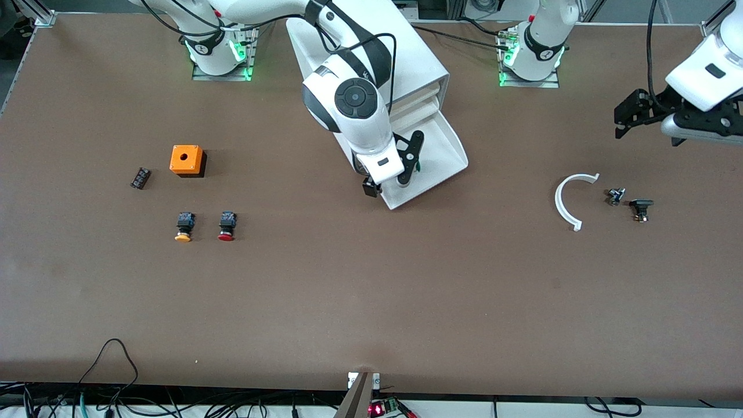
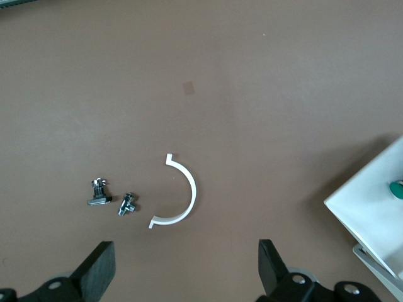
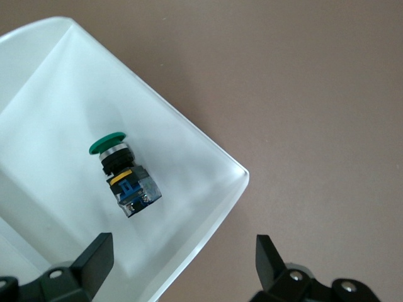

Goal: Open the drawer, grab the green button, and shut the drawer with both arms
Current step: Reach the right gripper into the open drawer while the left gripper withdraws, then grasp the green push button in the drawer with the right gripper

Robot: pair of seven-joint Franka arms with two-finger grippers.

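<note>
with its fingers spread, the right tool (image 1: 390, 177) hangs over the pulled-out shallow cream-white drawer (image 3: 208, 207); descending off-centre could nudge the green-capped push button (image 3: 123, 175) aside, while the spread left tool (image 2: 186, 272) waits.

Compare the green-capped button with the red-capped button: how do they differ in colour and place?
The green-capped button has a green cap and lies on its side in the pulled-out drawer, under the open right gripper. The red-capped button has a red cap and lies on the bare table, toward the right arm's end, beside a yellow-capped button. Both have a round cap on a dark body.
</note>
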